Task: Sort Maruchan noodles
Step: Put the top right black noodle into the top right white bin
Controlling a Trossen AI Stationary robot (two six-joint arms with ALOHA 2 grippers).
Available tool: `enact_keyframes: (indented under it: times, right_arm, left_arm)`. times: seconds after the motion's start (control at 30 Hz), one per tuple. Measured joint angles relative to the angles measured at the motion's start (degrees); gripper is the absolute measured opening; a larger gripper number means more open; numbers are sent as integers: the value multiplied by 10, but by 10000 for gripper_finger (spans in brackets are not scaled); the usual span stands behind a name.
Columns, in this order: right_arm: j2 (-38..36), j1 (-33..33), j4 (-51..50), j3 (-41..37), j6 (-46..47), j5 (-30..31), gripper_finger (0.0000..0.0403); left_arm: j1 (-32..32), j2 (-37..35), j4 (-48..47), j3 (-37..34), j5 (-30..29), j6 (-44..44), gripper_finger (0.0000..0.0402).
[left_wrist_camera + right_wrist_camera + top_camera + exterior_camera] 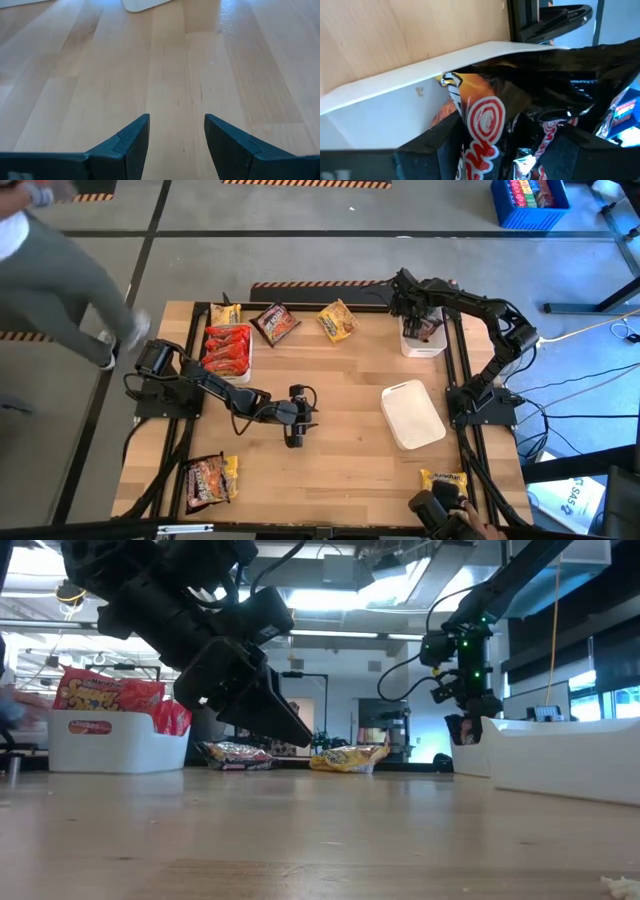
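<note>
Wooden table (pixel 340 380); dark packet (pixel 555 125) between right jaws.

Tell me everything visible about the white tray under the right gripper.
The white tray is a small rectangular bin of smooth, plastic-looking material with thin upright walls. It sits flat at the table's far right edge. Dark brown-black noodle packets stand crumpled inside it. The right gripper hangs directly over it, fingers either side of a packet.

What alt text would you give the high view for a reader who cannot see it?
The right gripper hangs over a white tray at the wooden table's far right, a dark noodle packet under it. The left gripper waits open mid-table; a far-left tray holds red packets, and others lie loose.
</note>
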Motion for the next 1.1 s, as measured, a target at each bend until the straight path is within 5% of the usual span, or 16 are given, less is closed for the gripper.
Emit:
enact_keyframes:
  times: [0.5, 0.73, 0.9, 1.1]
  right_arm:
    - [0, 45, -78, 56, 78, 29, 216]
    - [-4, 70, -204, 87, 220, 29, 210]
    - [-5, 61, -255, 67, 338, 20, 165]
    - [-5, 43, -206, 3, 358, 25, 83]
  left_arm:
    - [0, 0, 1, 0, 4, 3, 184]
    - [0, 0, 1, 0, 7, 3, 184]
    - [0, 0, 1, 0, 7, 4, 184]
    - [0, 0, 1, 0, 15, 4, 184]
